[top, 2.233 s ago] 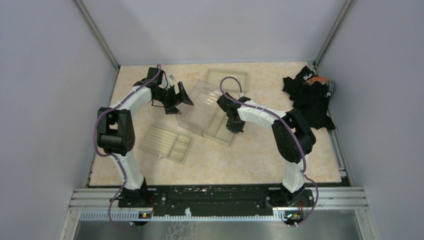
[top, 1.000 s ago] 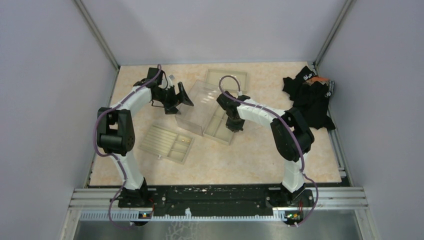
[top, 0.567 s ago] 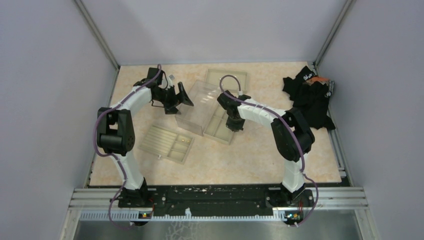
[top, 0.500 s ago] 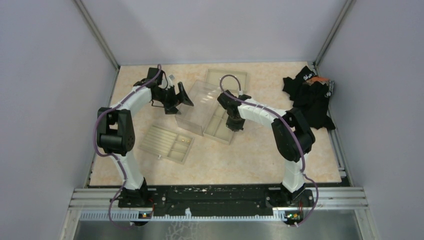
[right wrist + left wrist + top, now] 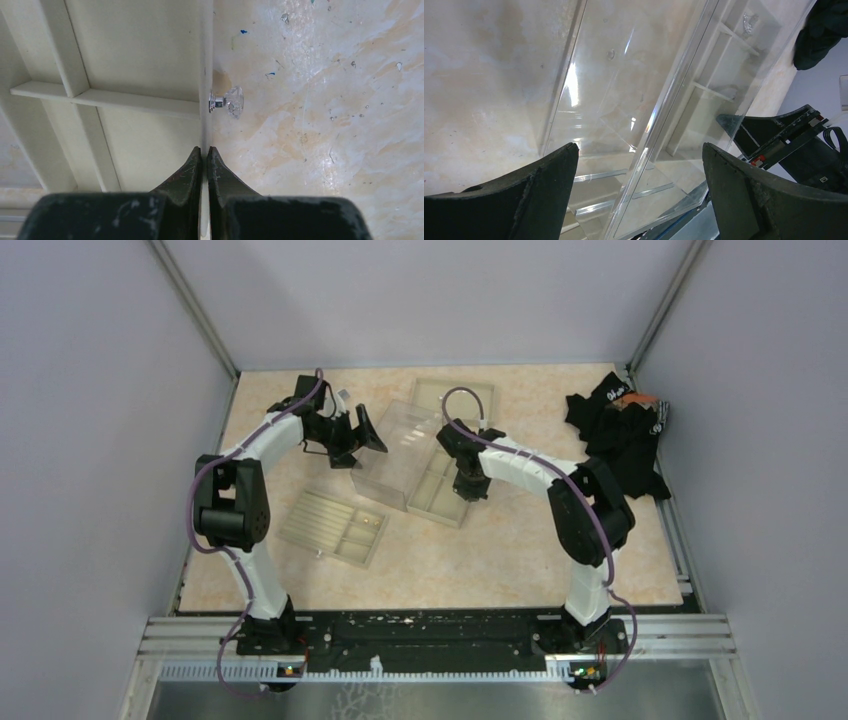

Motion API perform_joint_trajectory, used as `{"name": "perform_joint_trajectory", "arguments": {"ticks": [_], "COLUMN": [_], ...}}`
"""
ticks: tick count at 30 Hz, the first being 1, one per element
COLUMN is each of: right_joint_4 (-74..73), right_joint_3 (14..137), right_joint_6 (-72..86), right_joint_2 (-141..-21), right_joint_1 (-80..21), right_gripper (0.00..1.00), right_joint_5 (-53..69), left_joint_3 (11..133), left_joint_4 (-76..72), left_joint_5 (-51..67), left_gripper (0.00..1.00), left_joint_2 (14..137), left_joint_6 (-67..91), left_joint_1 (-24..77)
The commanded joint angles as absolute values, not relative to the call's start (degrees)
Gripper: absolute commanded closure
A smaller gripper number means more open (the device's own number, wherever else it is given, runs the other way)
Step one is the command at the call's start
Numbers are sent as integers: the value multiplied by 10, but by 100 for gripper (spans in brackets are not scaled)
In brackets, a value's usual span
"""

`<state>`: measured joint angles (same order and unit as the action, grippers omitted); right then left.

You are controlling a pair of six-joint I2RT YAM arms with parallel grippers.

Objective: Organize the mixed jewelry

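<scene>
A beige marbled table (image 5: 500, 550) stands inside pale grey walls (image 5: 90, 390) with metal corner posts, and a black cloth (image 5: 620, 435) is heaped at its right edge. The left gripper (image 5: 639, 195) is spread wide before a clear box (image 5: 624, 100), gripping nothing. The right gripper (image 5: 204, 150) is pinched tight at the side wall of a tray (image 5: 145, 50), near its small glass knob (image 5: 227, 101). A tiny silvery piece of jewelry (image 5: 749, 20) lies in a tray compartment beyond the box.

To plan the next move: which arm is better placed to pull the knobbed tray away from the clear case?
Probably right. The right tool is shut on the front wall of the tray, beside the knob. The left tool stands open around the clear case, gripping nothing.
</scene>
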<state>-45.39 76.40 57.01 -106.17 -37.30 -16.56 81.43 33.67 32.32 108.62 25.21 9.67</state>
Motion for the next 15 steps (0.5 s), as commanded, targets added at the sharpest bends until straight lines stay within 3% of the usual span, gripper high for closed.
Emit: {"name": "perform_joint_trajectory", "arguments": {"ticks": [1,15], "right_joint_4": [-401,-391], "right_joint_3": [765,716], "right_joint_6": [579,585], "right_joint_2": [-1018,-985], "right_joint_1": [-372,-372], "right_gripper": [100,100], "right_joint_5": [-157,-152], "left_joint_3": [819,822], "left_joint_4": [344,354], "left_joint_5": [342,347], "left_gripper": [1,1], "left_joint_2": [1078,1078], "left_joint_6": [251,240], "left_joint_1": [108,114]}}
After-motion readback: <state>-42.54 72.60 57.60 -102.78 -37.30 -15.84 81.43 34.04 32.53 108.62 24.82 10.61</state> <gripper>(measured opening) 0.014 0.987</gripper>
